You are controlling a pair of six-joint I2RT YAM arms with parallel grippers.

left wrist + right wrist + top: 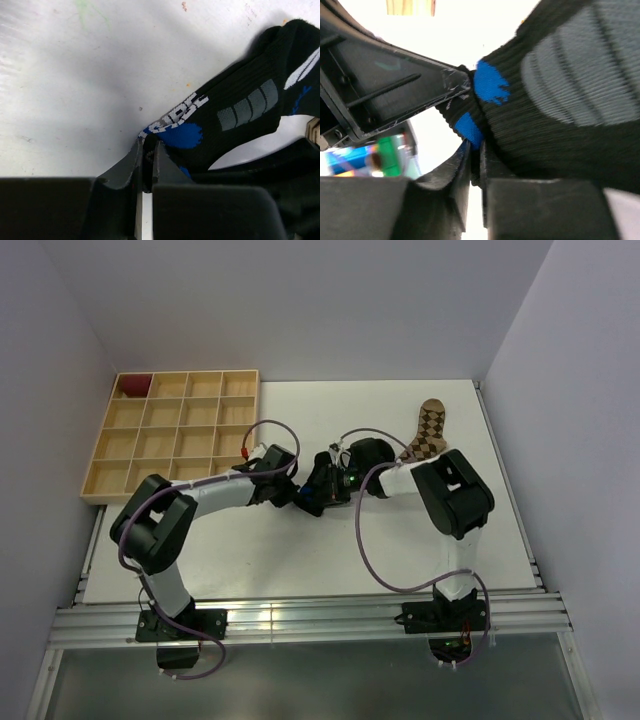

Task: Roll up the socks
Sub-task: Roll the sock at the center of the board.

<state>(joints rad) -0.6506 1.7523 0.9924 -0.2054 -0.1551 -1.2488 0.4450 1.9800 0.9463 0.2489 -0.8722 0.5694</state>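
Black sock (240,115) fills the lower right of the left wrist view, arching so that a sliver of white table (75,75) shows beneath it. White lettering (175,112) runs along its cuff, but it is creased and too broken to read. Beside the lettering sit a blue patch (182,135) and a row of grey bars (247,107). At the bottom of that frame the left gripper (149,147) has its fingers pressed together on the cuff edge of this sock.

In the right wrist view, the right gripper (475,150) pinches a fold of the same sock at bottom centre, its fingers nearly touching. The left gripper's fingertip meets the fabric just above.

From overhead, both grippers meet at the centre of the frame with the dark sock bunched between them.

Farther back, right of centre, the tan sock (428,432) with brown argyle diamonds lies on the table beside the right arm.

At the upper left, a wooden tray (105,455) is divided into square compartments. It holds a dark red bundle (134,386) in its far left corner compartment.
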